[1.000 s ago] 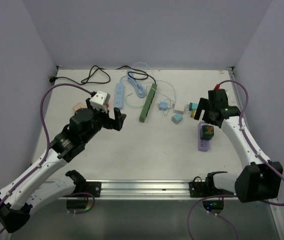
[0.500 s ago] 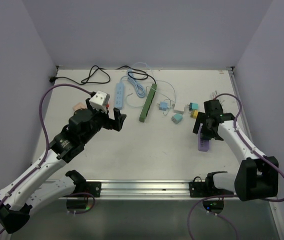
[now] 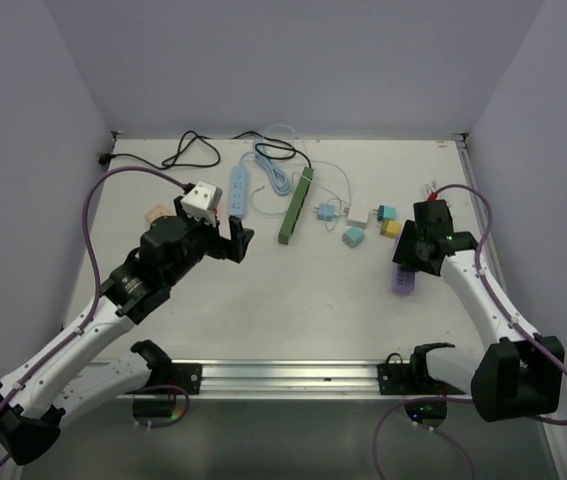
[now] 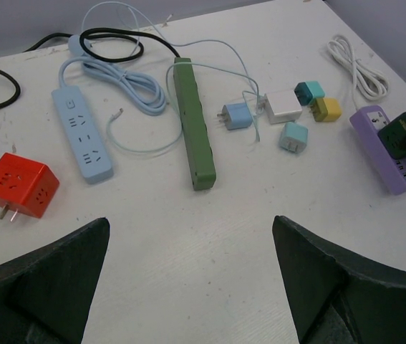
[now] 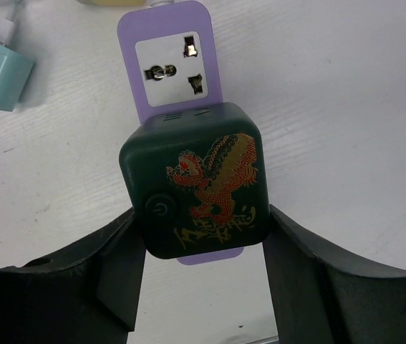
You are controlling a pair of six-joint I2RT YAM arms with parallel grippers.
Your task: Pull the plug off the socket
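The plug [image 5: 195, 179] is a dark green cube with a red and gold dragon on top. It sits in the purple socket strip [image 5: 167, 43] at the right of the table. My right gripper [image 5: 203, 215] reaches down over it, and its fingers press against the plug's left and right sides. From above, the right gripper [image 3: 410, 250] hides the plug, and only the near end of the socket strip [image 3: 404, 283] shows. My left gripper [image 4: 192, 236] hangs open over bare table at the left, well apart from the plug [image 4: 396, 136].
A green power strip [image 3: 296, 205] and a light blue one [image 3: 238, 190] with coiled cables lie at the back middle. A red cube adapter [image 4: 18, 185] lies left. Small blue [image 4: 235, 115], white [image 4: 283, 105], teal [image 4: 293, 136] and yellow [image 4: 326, 109] adapters lie near the socket strip.
My right gripper came down over the purple socket strip and closed from wide open onto the plug's sides. The left arm has stayed still.
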